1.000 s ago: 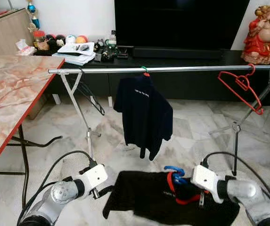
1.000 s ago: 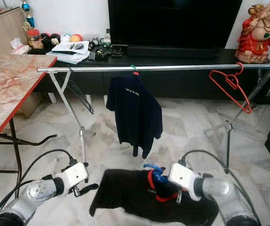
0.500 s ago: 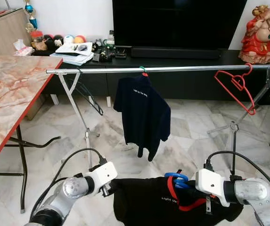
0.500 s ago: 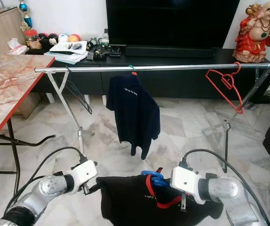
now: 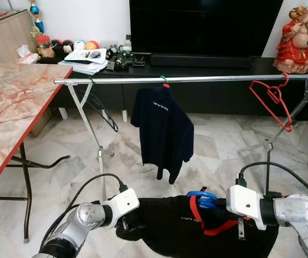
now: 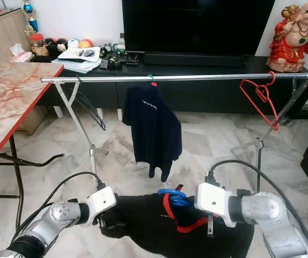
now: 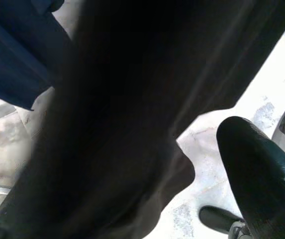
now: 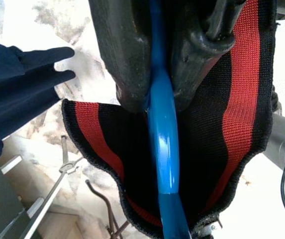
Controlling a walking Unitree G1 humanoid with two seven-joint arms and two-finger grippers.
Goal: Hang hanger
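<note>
A silver rail (image 5: pixel 197 79) spans the room at chest height. On it hang a navy shirt (image 5: pixel 163 129), an empty red hanger (image 5: pixel 274 99) to the right and a black hanger (image 5: pixel 101 107) to the left. Low in front of me, my right gripper (image 8: pixel 154 79) is shut on the hook of a blue hanger (image 5: pixel 201 196). That hanger carries a black shirt (image 5: pixel 170 226) with a red collar band. My left gripper (image 5: pixel 122 221) presses against the black shirt's left edge, and the left wrist view is mostly dark cloth (image 7: pixel 107 124).
A marble-topped table (image 5: pixel 8 107) with a red edge stands at my left. Behind the rail are a black TV stand (image 5: pixel 207 63) with clutter and a red statue (image 5: pixel 299 35). The rack's legs (image 5: pixel 92 134) splay onto the marble floor.
My left gripper has moved right, from beside the black shirt to against its left edge, and the cloth bunches there. The right gripper still holds the blue hanger.
</note>
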